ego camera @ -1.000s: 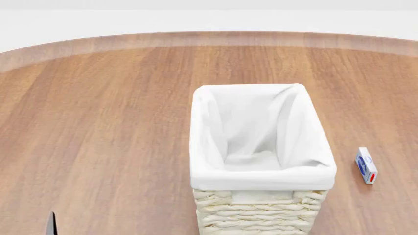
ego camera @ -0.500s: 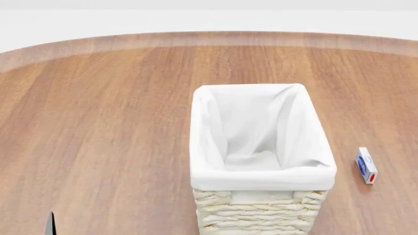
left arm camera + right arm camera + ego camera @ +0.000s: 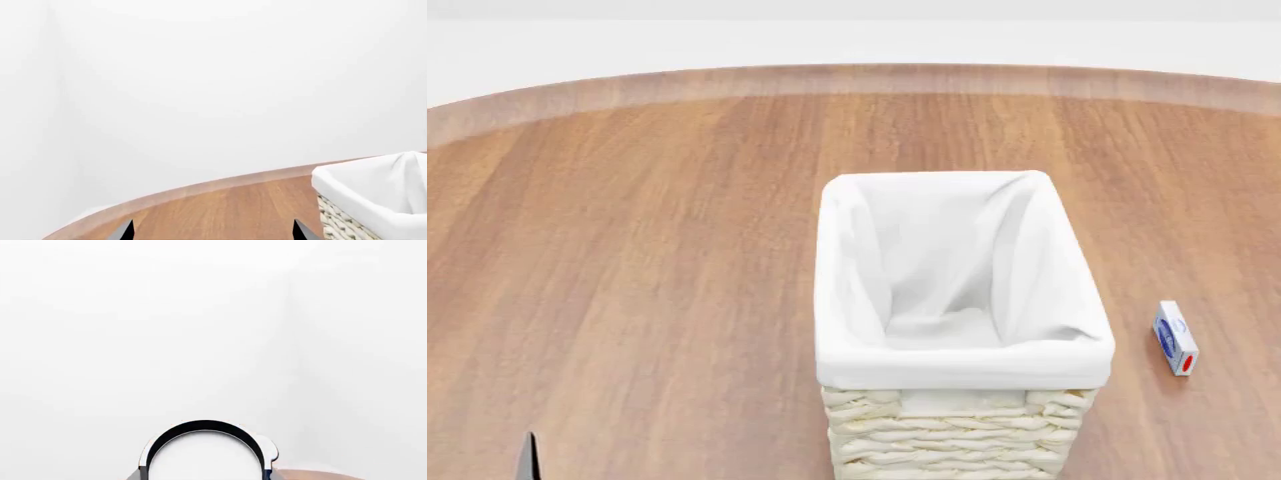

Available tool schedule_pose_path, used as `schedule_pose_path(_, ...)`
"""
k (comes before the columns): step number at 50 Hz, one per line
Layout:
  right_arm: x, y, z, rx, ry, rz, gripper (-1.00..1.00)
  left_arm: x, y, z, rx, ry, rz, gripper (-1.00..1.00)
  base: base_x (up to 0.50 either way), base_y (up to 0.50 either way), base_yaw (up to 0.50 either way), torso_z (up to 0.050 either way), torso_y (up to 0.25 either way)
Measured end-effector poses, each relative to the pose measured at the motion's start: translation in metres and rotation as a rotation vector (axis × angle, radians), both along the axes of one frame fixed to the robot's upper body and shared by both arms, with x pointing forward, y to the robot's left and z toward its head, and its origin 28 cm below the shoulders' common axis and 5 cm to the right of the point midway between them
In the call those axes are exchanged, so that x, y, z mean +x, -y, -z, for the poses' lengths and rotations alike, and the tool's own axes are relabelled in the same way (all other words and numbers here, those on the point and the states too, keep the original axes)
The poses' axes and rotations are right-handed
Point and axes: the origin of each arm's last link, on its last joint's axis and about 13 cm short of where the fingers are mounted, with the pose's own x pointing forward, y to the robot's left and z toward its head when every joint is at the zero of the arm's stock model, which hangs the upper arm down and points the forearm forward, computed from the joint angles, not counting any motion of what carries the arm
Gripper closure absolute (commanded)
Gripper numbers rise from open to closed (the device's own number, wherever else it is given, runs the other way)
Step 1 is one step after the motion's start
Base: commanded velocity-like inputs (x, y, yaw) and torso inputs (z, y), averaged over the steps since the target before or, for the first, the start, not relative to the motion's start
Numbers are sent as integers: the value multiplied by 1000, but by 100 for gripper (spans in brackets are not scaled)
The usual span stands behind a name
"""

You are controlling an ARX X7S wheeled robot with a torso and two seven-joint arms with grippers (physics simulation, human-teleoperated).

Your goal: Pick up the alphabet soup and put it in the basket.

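Bottom centre of right wrist view: white-topped alphabet soup [image 3: 203, 455]

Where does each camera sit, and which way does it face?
Head: high, looking down on table and basket; dark sliver lower left.
Left wrist: low, facing across table to wall; left gripper fingertips apart.
Right wrist: facing wall; white round top close; fingers unclear.
Shared: basket, in head and left wrist.

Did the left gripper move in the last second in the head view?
Yes, slightly. Its dark finger tip at the bottom edge sits a little lower and further left than before, judged against the basket, which stays put.
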Motion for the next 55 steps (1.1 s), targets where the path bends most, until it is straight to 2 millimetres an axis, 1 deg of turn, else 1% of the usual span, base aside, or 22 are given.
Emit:
schedule_pose_path(9,14,-15,-22,-3,18,-75,100,1,0,1,-1,-3,0,-100,0,0,0,0,1)
schedule_pose_path(13,26,-23,-31,-9,26,-117,100,1,0,1,-2,-4,0,-100,3,0,0,0,0)
schedule_pose_path(31,96,-64,-67,-37,71,-286,100,1,0,1,-1,-8,-3,-100,0,0,0,0,1)
schedule_pose_path(43,147,-99,-97,-56,82,-393,100,1,-1,1,-2,-8,-5,-100,0,0,0,0,0)
schedule_pose_path(50,169,-117,-109,-65,73,-436,100,1,-1,1,-3,-8,-5,-100,0,0,0,0,1)
schedule_pose_path(55,186,-127,-114,-68,55,-453,100,1,-1,2,-4,-9,-5,-100,0,0,0,0,0)
